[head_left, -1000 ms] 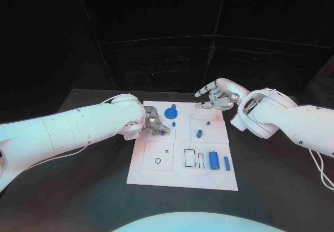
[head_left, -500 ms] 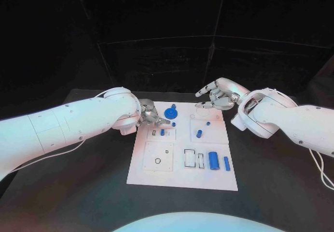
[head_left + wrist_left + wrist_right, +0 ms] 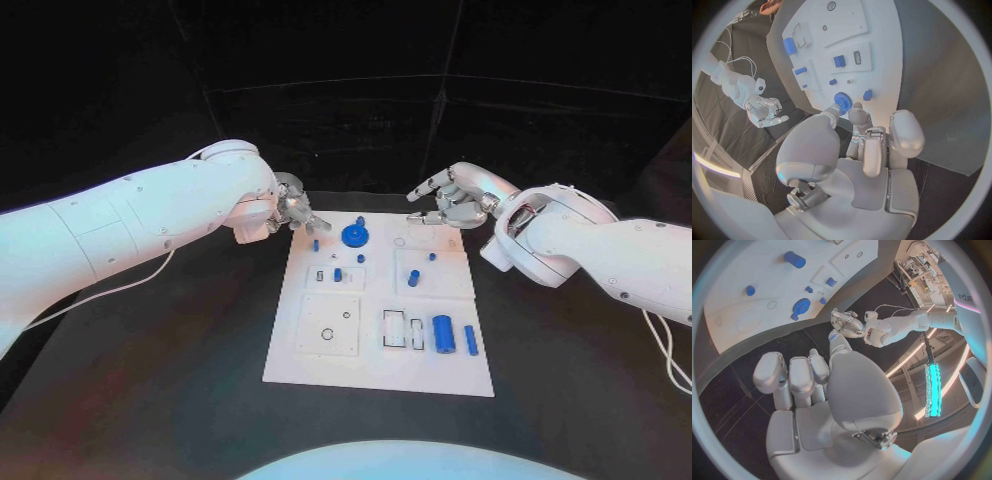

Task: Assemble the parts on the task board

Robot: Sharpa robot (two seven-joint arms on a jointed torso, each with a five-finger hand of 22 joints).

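- The task board lies flat in the middle of the black tabletop, between the two white arms.
- The left robot hand hovers at the board's far left corner, just off its edge. Its fingers are loosely curled and apart, and nothing sits between them in the left wrist view.
- A blue gear stands on the board's far part, just beside the left robot hand's fingertips and not touching them. A small blue peg lies near it, on the side toward that hand.
- The right robot hand hangs over the board's far right corner, fingers bent with one pointing out, and it holds nothing.
- A small blue piece and a short blue cylinder lie on the board below the right robot hand, apart from it.
- Near the board's middle, a small blue block stands in a square section.
- On the near right part, a large blue cylinder and a thinner blue bar lie side by side next to an outlined rectangular slot.
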